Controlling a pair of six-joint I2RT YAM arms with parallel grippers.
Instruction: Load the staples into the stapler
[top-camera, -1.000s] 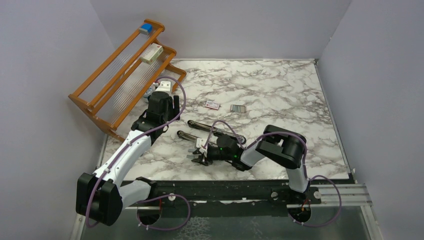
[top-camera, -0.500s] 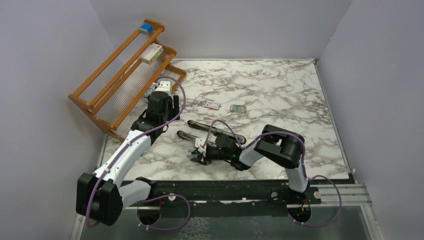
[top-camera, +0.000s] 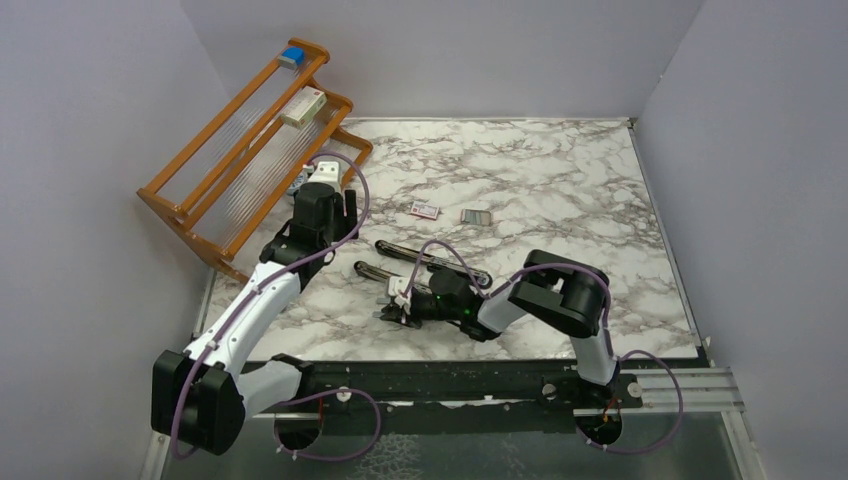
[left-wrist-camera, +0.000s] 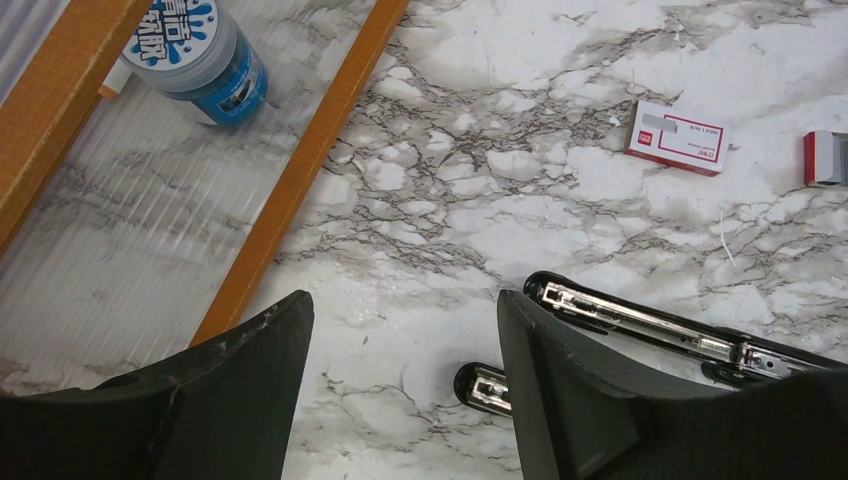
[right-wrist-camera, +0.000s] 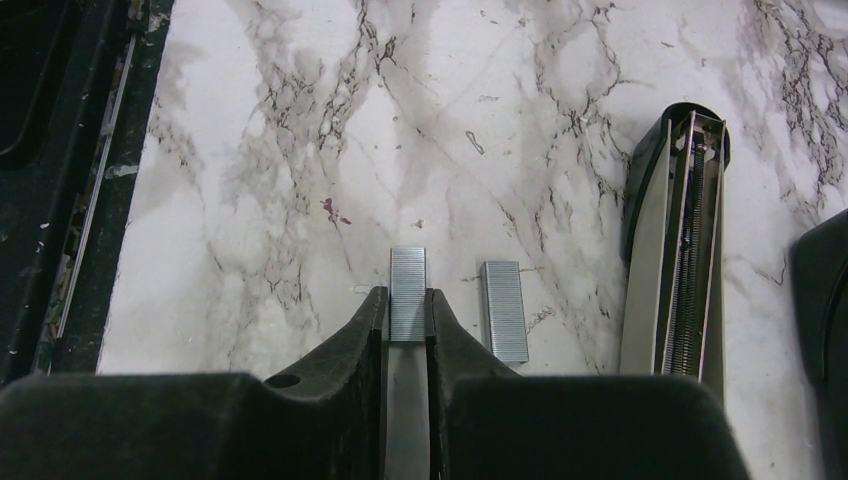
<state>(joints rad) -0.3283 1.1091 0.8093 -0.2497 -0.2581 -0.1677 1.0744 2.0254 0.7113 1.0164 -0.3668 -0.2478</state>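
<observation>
The black stapler (top-camera: 430, 262) lies opened out on the marble table, its silver rail showing in the right wrist view (right-wrist-camera: 676, 290) and the left wrist view (left-wrist-camera: 640, 320). My right gripper (right-wrist-camera: 407, 300) is low over the table, shut on a silver staple strip (right-wrist-camera: 407, 270). A second strip (right-wrist-camera: 504, 310) lies just behind it, between the gripper and the stapler. In the top view the right gripper (top-camera: 395, 306) is just in front of the stapler's near end. My left gripper (left-wrist-camera: 405, 310) is open and empty, above the table left of the stapler.
A red-and-white staple packet (top-camera: 424, 209) and a grey tray (top-camera: 477, 216) lie behind the stapler. An orange wooden rack (top-camera: 240, 150) stands at the left with a white-and-red box (top-camera: 303, 106) and a blue item (top-camera: 291, 56). A blue-and-white jar (left-wrist-camera: 200, 55) stands on the rack's lowest shelf.
My right gripper has shifted slightly toward the stapler with its jaws drawn in. My left gripper has barely moved.
</observation>
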